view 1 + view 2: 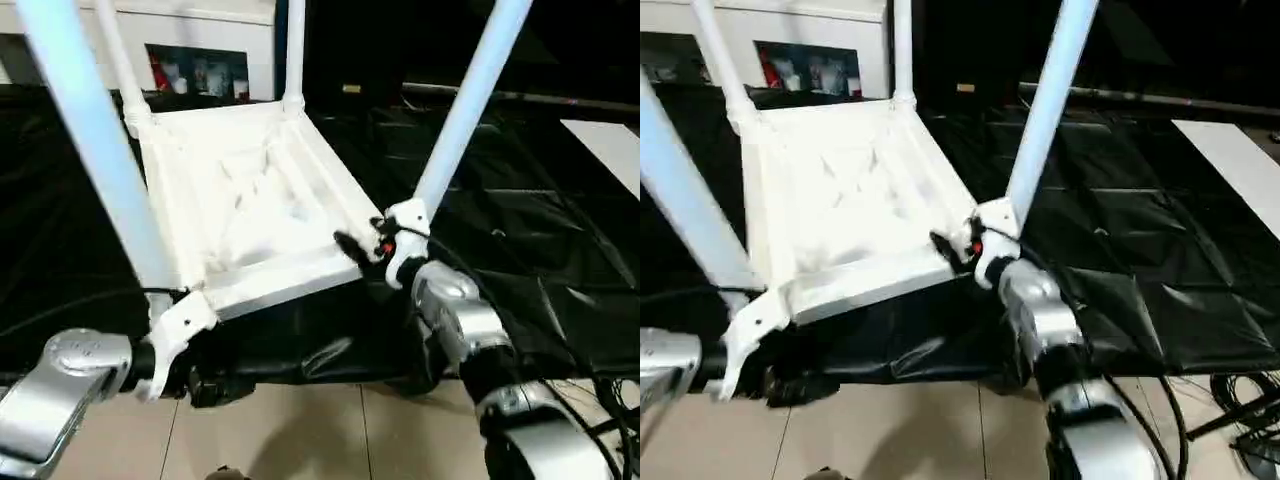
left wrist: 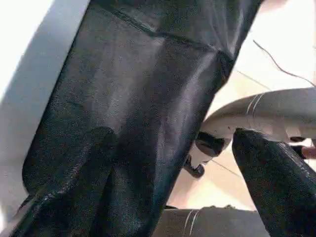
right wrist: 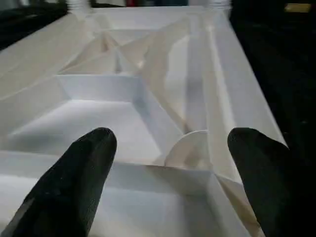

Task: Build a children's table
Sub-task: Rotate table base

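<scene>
Tipping is my worry: the children's table [image 1: 255, 215] lies upside down on the black-covered bench [image 1: 1120, 250], four legs up, its near edge short of the bench's front edge. My right gripper [image 3: 170, 163] and left gripper [image 2: 173, 173] both stand apart, holding nothing, so a knock could slide it off. No readable writing anywhere.

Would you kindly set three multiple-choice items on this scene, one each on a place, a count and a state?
1. The table top lies on:
A. a black sheet
B. bare tiles
C. a wooden bench

2. Legs standing up from the top:
A. two
B. three
C. four

3. The right gripper is:
A. shut on a leg
B. open
C. shut on a cable

Key: 1 A, the black sheet spreads beneath it; 2 C, one leg rises at each corner; 3 B, its fingers stand apart over the ribbed underside.
</scene>
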